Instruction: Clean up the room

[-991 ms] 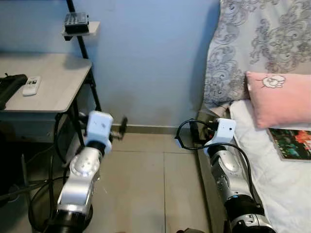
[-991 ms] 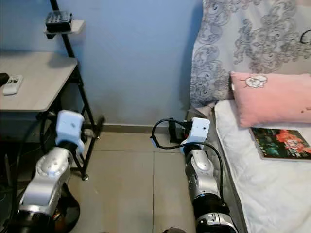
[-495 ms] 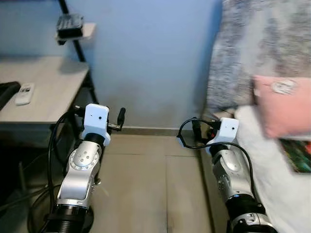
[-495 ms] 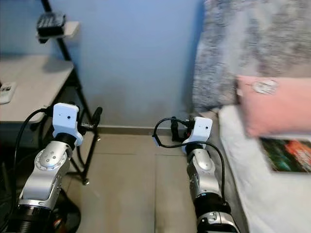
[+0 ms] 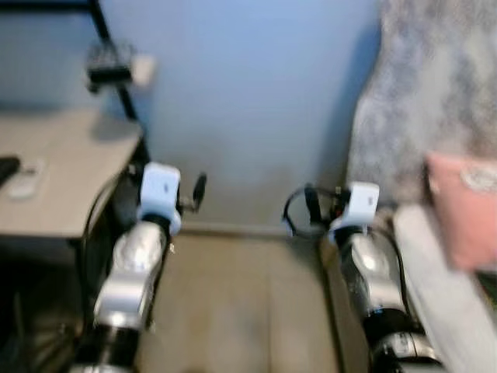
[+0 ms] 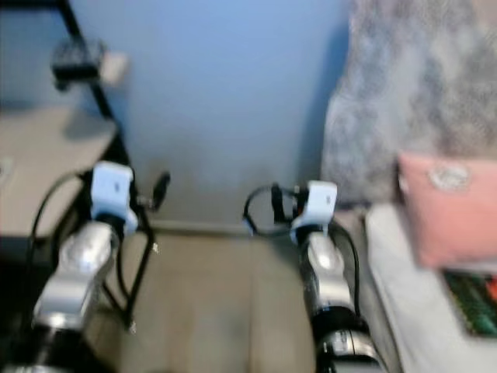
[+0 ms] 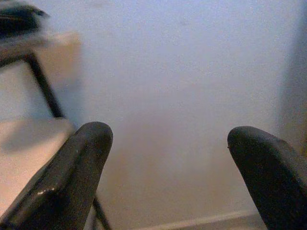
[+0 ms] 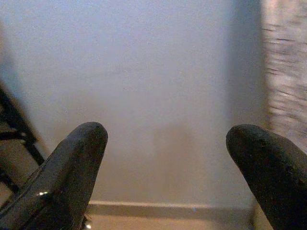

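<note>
The pictures were blurred, so small things could not be read well. The room's loose things lay on two sides. On the right, a pink pillow (image 6: 446, 208) lay on the bed (image 6: 404, 311), at its far end, against a grey patterned cover (image 6: 419, 93) that stood up behind it. A dark book (image 6: 474, 301) with some red on it lay on the white sheet, just nearer than the pillow. On the left stood a light table (image 5: 54, 179) with black legs. A small pale object (image 5: 23, 183), too blurred to name, lay on its top, and a dark thing (image 5: 6, 167) lay at the left edge beside it. Above the far corner of the table, a small shelf (image 5: 140, 70) on a black post carried a dark object (image 5: 109, 62).

Both arms were raised in front of the robot, over the tiled floor (image 6: 210, 311) between table and bed, and both pointed to the blue wall (image 5: 256, 101). The left gripper (image 7: 165, 158) had its two black fingers (image 7: 72, 172) wide apart, and nothing was between them; past them were the wall, the pale baseboard and a part of the table. The right gripper (image 8: 163, 158) was spread just as wide and held nothing; its fingers (image 8: 67, 167) framed the wall, with the patterned cover at one side. A black cable (image 6: 260, 210) made a loop beside the right wrist.
</note>
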Robot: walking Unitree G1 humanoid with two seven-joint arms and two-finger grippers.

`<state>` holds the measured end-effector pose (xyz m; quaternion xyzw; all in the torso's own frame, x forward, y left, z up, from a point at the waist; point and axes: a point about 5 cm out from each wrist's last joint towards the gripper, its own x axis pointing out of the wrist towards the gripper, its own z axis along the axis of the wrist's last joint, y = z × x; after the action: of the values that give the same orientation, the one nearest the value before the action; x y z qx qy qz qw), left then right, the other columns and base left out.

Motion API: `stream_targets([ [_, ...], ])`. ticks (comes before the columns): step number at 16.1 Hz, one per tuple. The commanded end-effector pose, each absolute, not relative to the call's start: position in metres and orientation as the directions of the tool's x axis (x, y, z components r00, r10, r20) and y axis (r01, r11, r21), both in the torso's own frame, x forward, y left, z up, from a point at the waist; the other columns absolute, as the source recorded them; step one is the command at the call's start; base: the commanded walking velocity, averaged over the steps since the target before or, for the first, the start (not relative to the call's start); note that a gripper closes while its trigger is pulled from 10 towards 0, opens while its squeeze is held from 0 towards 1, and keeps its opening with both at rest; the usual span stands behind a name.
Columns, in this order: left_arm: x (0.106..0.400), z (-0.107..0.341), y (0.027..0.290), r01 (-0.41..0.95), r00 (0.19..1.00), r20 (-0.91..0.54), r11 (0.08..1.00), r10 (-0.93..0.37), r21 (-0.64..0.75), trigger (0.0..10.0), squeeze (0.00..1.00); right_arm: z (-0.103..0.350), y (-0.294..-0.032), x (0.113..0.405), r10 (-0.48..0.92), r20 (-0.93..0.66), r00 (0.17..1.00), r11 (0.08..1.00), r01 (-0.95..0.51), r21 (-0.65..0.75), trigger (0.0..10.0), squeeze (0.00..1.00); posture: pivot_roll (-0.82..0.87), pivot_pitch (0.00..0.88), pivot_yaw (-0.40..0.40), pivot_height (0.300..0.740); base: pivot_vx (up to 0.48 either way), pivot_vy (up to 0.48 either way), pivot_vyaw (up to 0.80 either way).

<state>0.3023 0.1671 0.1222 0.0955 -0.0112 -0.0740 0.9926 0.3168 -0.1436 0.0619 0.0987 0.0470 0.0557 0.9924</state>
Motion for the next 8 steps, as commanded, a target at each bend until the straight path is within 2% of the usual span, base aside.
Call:
stream_targets([
  [1, 0.3025, 0.1214, 0.1756, 0.138, 0.99, -0.002, 0.97, -0.141, 0.201, 10.0, 0.0, 0.064, -0.135, 0.3178, 0.146, -0.072, 0.987, 0.97, -0.128, 0.208, 10.0, 0.0, -0.02, 0.0, 0.027, 0.74, 0.48, 0.0, 0.0],
  [8, 0.3039, 0.1209, 0.1778, 0.151, 0.988, 0.001, 0.967, -0.155, 0.206, 10.0, 0.0, 0.0619, -0.1348, 0.3179, 0.153, -0.084, 0.985, 0.971, -0.134, 0.198, 10.0, 0.0, -0.01, 0.0, 0.02, 0.74, 0.48, 0.0, 0.0],
])
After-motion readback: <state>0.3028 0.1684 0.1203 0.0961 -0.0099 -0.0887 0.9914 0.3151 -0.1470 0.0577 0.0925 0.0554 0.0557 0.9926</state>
